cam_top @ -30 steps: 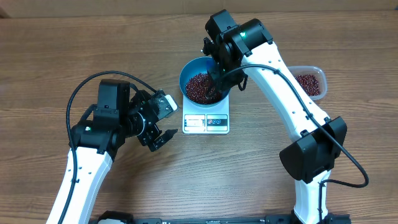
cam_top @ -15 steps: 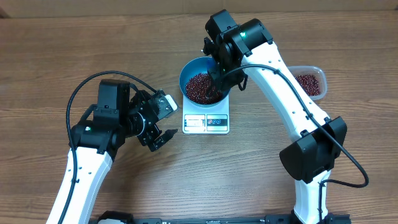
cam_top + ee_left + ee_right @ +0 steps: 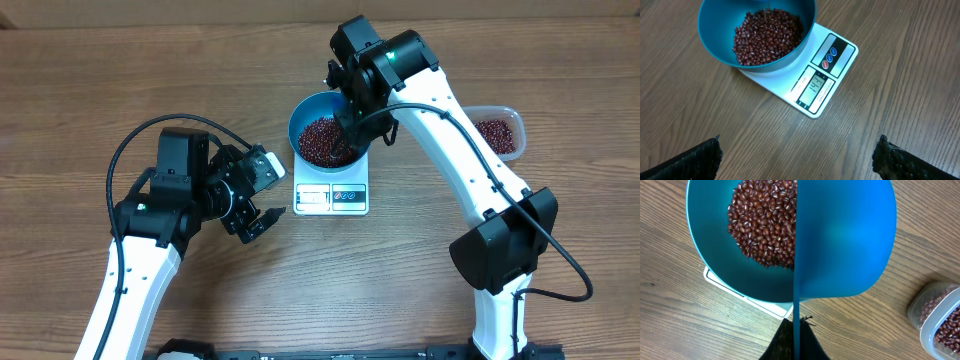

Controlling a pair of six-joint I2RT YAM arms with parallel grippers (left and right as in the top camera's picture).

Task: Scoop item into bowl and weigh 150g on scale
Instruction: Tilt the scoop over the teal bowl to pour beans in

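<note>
Both of my arms sit exactly where they sat a second ago; nothing in the overhead view has shifted, neither the bowl (image 3: 300,118), the scale (image 3: 332,197) nor the beans (image 3: 767,37)

My right arm rises from its base at 5 o'clock, bends at the elbow and tips its wrist down over the 3 o'clock rim of the bowl. My right gripper (image 3: 796,341) is clamped tight on the thin handle of the blue scoop (image 3: 845,240). The scoop hangs edge-on over the bowl and hides the bowl's 3 o'clock half from my wrist camera. I cannot tell whether any beans lie in the scoop

My left arm is folded low at 8 o'clock from the scale. My left gripper (image 3: 262,221) has its fingers spread wide and holds nothing. It hovers over the wooden table (image 3: 330,290) and points toward the scale without touching it

The teal bowl stands on the 12 o'clock part of the white scale, leaving the display (image 3: 814,86) and the round buttons clear at 6 o'clock. Inside it the beans make a loose heap of small, glossy, dark red-brown grains that covers the bottom and climbs a little up one wall. The pale display seems to read 143. A clear tub (image 3: 512,118) stands at 3 o'clock from the bowl, well apart from it, with more of the same beans inside
</note>
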